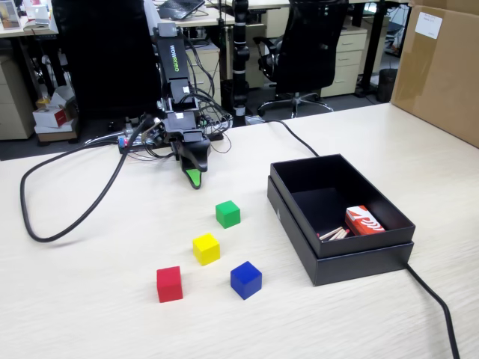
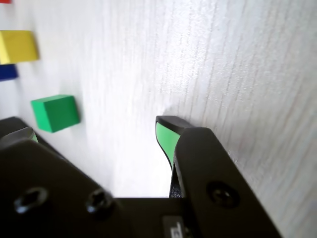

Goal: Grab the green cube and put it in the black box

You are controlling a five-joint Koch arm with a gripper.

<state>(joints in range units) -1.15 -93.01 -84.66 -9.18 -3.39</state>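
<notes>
Since the green cube (image 1: 227,214) sits untouched on the table (image 1: 90,314), a little in front of our gripper (image 1: 194,178) and left of the black box (image 1: 338,215) in the fixed view, we judge that nothing of the task is done yet. In the wrist view our jaws are spread with only bare table between them, the cube off to the left of the gap. We have yet to reach it, grasp it, and drop it in the box.
</notes>
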